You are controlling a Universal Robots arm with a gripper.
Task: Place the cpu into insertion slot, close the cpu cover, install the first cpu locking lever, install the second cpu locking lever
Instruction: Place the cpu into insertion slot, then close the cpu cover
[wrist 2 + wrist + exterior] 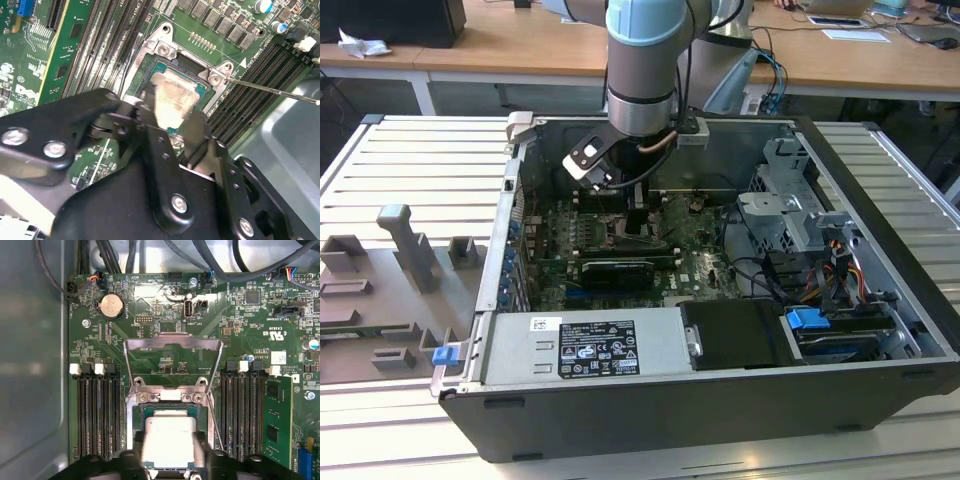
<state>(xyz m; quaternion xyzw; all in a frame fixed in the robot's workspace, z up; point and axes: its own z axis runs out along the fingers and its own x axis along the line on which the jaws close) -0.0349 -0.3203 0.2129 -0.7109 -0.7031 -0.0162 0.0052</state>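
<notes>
Grey slatted worktop [400, 150] carries an open computer case [720, 400]; in the exterior view the arm's pincer [638, 225] reaches down inside it. In the second wrist view the pincer is open, just over the cpu in the insertion slot [176, 64]. In the first wrist view the cpu cover [172, 342] stands swung open at the slot's edge.

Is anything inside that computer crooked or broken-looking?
Nothing looks damaged. The cpu cover stands flipped open and a thin locking lever juts out unlatched. That fits the work: the end effector is open, with the cpu lying in the insertion slot.
</notes>
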